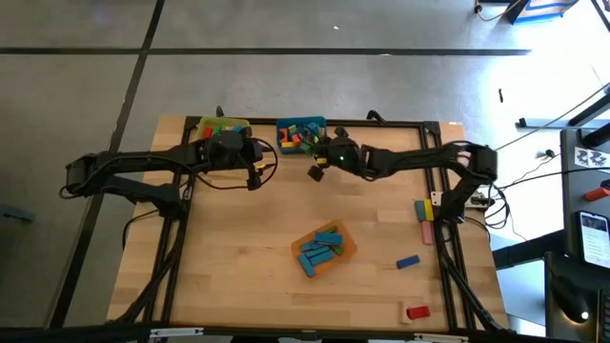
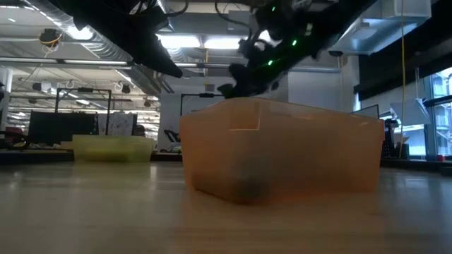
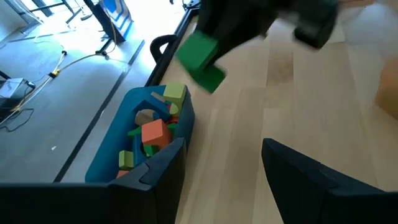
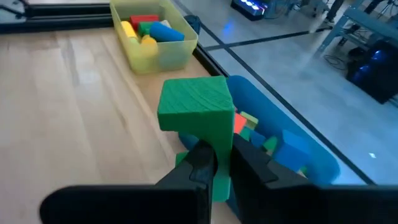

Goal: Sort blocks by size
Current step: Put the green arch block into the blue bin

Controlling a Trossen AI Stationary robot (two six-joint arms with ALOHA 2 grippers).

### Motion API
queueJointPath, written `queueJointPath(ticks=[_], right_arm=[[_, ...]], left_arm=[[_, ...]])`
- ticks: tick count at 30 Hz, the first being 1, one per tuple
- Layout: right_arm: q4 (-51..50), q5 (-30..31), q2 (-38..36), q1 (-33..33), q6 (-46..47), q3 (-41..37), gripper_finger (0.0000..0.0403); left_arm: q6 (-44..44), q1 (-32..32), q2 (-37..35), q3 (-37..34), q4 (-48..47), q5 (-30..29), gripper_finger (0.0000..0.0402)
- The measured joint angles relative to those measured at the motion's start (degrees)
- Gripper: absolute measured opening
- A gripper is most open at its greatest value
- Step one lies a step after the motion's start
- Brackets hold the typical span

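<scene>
Nearest the front edge, at about 5 o'clock on the tabletop (image 1: 238,257): one red block (image 1: 416,312). Farther in at 4 o'clock, a loose blue block (image 1: 407,261).

Centre, slightly toward 5 o'clock: orange bin (image 1: 348,244) holding a pile of long blue blocks (image 1: 319,252). In the low view this bin fills the middle and its contents are only a dark smear through the wall.

At 3 o'clock, along the right rail: yellow block (image 1: 418,207) and a pink-red block (image 1: 426,232), lying in line, possibly touching – hard to tell from above.

Right tool (image 4: 221,163): clamped nearly closed on a green block (image 4: 198,112), held clear of the tabletop, at roughly 12 to 1 o'clock, just beside the near edge of the blue bin (image 4: 311,149). The left wrist view shows the same green block in the air over bare wood.

Left tool (image 3: 224,168): part open, nothing between the fingers, hovering at 11 o'clock near the yellow bin (image 4: 180,53).

Far edge: the blue bin at 12 o'clock with mixed green, orange and blue blocks (image 3: 152,134); the yellow bin at 11 o'clock with red, yellow, green and blue blocks (image 4: 146,28).
</scene>
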Motion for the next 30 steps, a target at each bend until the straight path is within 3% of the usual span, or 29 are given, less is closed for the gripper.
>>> queueJointPath(ticks=[6, 23, 30], right_arm=[[9.2, -4.6, 6.2, -3.8, 0.1, 0.0, 0.0041], [25.3, -3.0, 15.3, -8.2, 1.9, 0.1, 0.0042], [25.0, -3.5, 16.0, -9.5, 2.1, 2.0, 0.0042]], left_arm=[[0.0, 0.0, 0.0, 0.0, 0.3, 0.0, 0.0196], [0.0, 0.0, 0.0, 0.0, 1.9, 0.0, 0.0196], [0.0, 0.0, 0.0, 0.0, 1.8, 0.0, 0.0196]])
